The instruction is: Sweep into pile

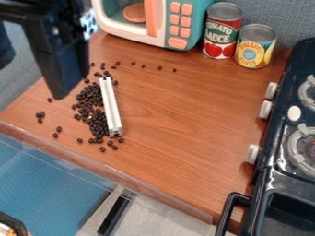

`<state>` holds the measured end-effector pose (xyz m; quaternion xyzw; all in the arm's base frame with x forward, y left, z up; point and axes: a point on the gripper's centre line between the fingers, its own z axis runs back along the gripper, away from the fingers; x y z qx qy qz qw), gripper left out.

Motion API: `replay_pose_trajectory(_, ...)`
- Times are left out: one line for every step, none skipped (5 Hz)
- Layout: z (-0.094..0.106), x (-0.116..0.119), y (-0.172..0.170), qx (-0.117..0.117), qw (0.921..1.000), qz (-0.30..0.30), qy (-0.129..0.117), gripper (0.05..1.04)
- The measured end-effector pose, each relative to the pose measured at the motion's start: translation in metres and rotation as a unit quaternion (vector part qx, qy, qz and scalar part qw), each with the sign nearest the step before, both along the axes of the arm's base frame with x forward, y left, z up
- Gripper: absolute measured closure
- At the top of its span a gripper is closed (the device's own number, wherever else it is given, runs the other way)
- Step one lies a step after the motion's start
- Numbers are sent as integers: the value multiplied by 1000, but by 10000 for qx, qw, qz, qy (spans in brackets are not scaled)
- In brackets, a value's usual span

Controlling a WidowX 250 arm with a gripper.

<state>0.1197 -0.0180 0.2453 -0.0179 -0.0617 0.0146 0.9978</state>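
Observation:
My gripper (61,60) hangs at the upper left, dark and close to the camera, above the left part of the wooden counter. Dark beans (92,108) lie in a loose cluster left of centre. Along the cluster's right side rests a white bar-shaped sweeper (111,107), lying on the counter apart from the gripper, with a few beans at its lower end. Stray beans are scattered to the left and below, and a thin line of single beans runs rightward above the bar.
A toy microwave (166,41) stands at the back, with a tomato sauce can (221,32) and a pineapple can (255,46) beside it. The black toy stove (277,184) borders the right side. A clear raised edge (111,168) runs along the counter's front.

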Motion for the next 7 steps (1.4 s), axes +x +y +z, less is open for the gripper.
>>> replay_pose_trajectory(-2, 0, 0, 4, 10000, 41, 16, 83)
replay_pose_trajectory(-20, 11, -6, 138, 9995, 296, 20, 83)
replay_pose_trajectory(-36, 20, -7, 264, 9983, 515, -11, 83)
replay_pose_trajectory(-50, 31, -9, 348, 9966, 742, -1, 83)
replay_pose_trajectory(-72, 46, -15, 484, 9933, 1052, 22, 83)
replay_pose_trajectory(-88, 58, -20, 622, 9889, 1347, -47, 83)
replay_pose_trajectory(-108, 70, -33, 744, 9860, 1485, -129, 83)
